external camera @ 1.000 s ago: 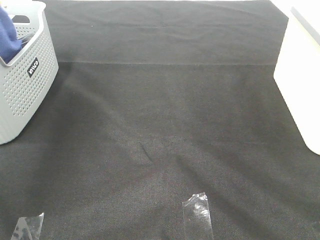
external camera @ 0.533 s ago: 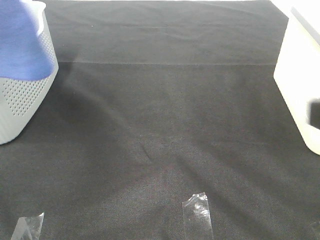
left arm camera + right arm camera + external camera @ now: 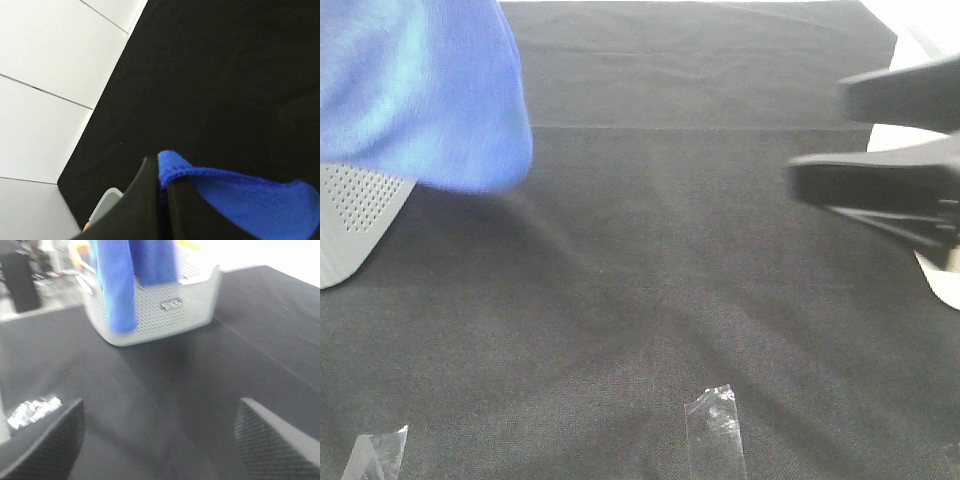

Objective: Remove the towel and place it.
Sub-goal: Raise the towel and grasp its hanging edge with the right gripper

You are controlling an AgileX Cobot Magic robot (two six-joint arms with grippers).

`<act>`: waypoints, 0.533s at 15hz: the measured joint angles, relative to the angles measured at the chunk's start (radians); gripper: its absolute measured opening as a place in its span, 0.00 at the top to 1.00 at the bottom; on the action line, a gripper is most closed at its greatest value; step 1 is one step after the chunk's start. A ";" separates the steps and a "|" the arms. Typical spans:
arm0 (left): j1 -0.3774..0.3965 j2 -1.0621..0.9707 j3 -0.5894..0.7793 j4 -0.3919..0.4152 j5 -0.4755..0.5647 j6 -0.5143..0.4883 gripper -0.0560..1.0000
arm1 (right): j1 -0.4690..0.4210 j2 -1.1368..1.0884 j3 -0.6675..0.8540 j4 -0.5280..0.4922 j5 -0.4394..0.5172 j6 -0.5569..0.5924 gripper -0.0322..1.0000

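**Towel lifted out of the basket as the right arm comes in**

A second ago the large royal-blue plush towel (image 3: 430, 100) was only a fold showing inside the grey perforated plastic basket (image 3: 350, 215) at the table's far-left corner. Now it hangs blurred above that corner and hides most of the basket. The left gripper (image 3: 161, 175) is clenched on its stitched edge. The right gripper (image 3: 820, 135), absent before, has entered from the right edge with its jaws spread and empty. Removal looks nearly done. Placing the towel on the black cloth-covered table (image 3: 650, 280) remains, perhaps with a second grasp.

Bright, even light — towel (image 3: 420, 90) smeared with motion blur.
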 joint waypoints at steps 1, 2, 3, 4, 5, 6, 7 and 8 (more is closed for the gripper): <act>-0.013 0.005 0.000 0.000 -0.013 0.000 0.95 | 0.049 0.057 0.000 0.075 -0.002 -0.079 0.17; -0.025 0.007 0.000 0.000 -0.041 0.000 0.95 | 0.097 0.122 -0.008 0.139 -0.004 -0.166 0.17; -0.032 0.009 0.000 -0.003 -0.072 0.000 0.95 | 0.145 0.194 -0.032 0.187 -0.008 -0.223 0.17; -0.033 0.010 0.000 -0.011 -0.105 0.000 0.95 | 0.198 0.275 -0.071 0.210 -0.019 -0.257 0.17; -0.033 0.010 0.000 -0.021 -0.126 0.000 0.95 | 0.240 0.346 -0.125 0.217 -0.028 -0.271 0.17; -0.033 0.010 0.000 -0.031 -0.136 0.000 0.95 | 0.279 0.418 -0.184 0.219 -0.031 -0.279 0.17; -0.033 0.011 0.000 -0.039 -0.141 0.000 0.95 | 0.303 0.474 -0.235 0.219 -0.032 -0.284 0.17; -0.033 0.011 0.000 -0.048 -0.143 0.000 0.95 | 0.316 0.528 -0.282 0.219 -0.031 -0.284 0.17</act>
